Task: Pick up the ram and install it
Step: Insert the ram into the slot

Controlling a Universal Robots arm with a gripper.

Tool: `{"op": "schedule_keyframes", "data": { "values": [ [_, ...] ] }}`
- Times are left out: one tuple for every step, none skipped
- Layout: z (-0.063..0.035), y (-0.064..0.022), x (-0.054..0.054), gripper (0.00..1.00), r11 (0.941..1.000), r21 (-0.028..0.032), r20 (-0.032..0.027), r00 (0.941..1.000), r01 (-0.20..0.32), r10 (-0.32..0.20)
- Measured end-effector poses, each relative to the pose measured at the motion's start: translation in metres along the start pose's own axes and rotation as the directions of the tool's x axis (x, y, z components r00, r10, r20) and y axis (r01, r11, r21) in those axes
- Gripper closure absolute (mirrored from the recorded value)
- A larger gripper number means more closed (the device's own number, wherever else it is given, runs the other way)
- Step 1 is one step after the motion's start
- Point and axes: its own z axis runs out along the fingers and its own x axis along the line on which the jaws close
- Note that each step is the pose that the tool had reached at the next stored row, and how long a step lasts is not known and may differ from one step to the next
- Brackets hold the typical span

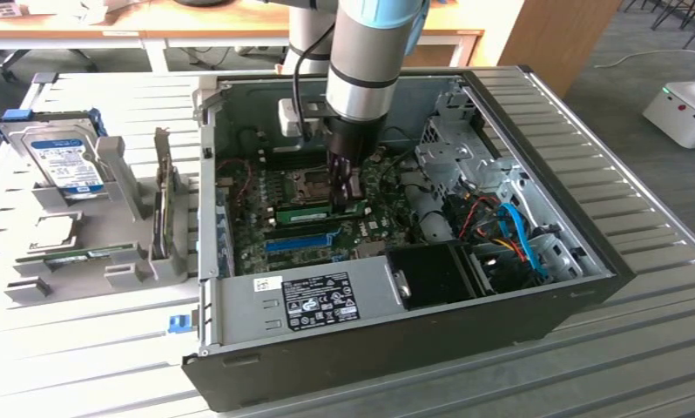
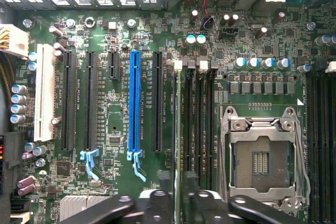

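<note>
The ram (image 1: 301, 212), a narrow green stick with a pale label, stands on edge in a memory slot on the motherboard inside the open computer case (image 1: 580, 287). My gripper (image 1: 347, 193) reaches straight down over the right end of the stick in the exterior view. In the wrist view the two dark fingers (image 2: 157, 205) stand a small gap apart, astride one of the long black memory slots (image 2: 197, 124). The gripper (image 2: 180, 203) is open by a narrow gap. I cannot tell whether the pads still touch the stick.
An empty processor socket (image 2: 262, 156) lies beside the memory slots, with a blue expansion slot (image 2: 134, 108) on the other side. At the exterior view's left, a grey rack (image 1: 127, 261) holds a hard drive (image 1: 69, 165) and a second green stick (image 1: 86, 255). Cables and a black fan (image 1: 441, 274) crowd the case's right.
</note>
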Motion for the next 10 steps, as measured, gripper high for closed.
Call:
{"op": "schedule_keyframes", "data": {
  "values": [
    [0.0, 0.0, 0.0, 0.75, 1.0, 0.0, 0.0, 1.0, 0.0, 0.0],
    [0.0, -0.0001, 0.0, 0.75, 1.0, 0.0, 0.0, 1.0, 0.0, 0.0],
    [0.0, 0.0, 0.0, 0.69, 1.0, 0.0, 0.0, 1.0, 0.0, 0.0],
    [0.0, -0.0001, 0.0, 0.69, 1.0, 0.0, 0.0, 1.0, 0.0, 0.0],
    [0.0, -0.0001, 0.0, 0.69, 1.0, 0.0, 0.0, 1.0, 0.0, 0.0],
    [0.0, -0.0001, 0.0, 0.69, 1.0, 0.0, 0.0, 1.0, 0.0, 0.0],
    [0.0, -0.0001, 0.0, 0.69, 1.0, 0.0, 0.0, 1.0, 0.0, 0.0],
    [0.0, 0.0, 0.0, 0.69, 1.0, 0.0, 0.0, 1.0, 0.0, 0.0],
    [0.0, -0.0001, 0.0, 0.69, 1.0, 0.0, 0.0, 1.0, 0.0, 0.0],
    [0.0, -0.0001, 0.0, 0.69, 1.0, 0.0, 0.0001, 1.0, 0.0, 0.0]
  ]
}}
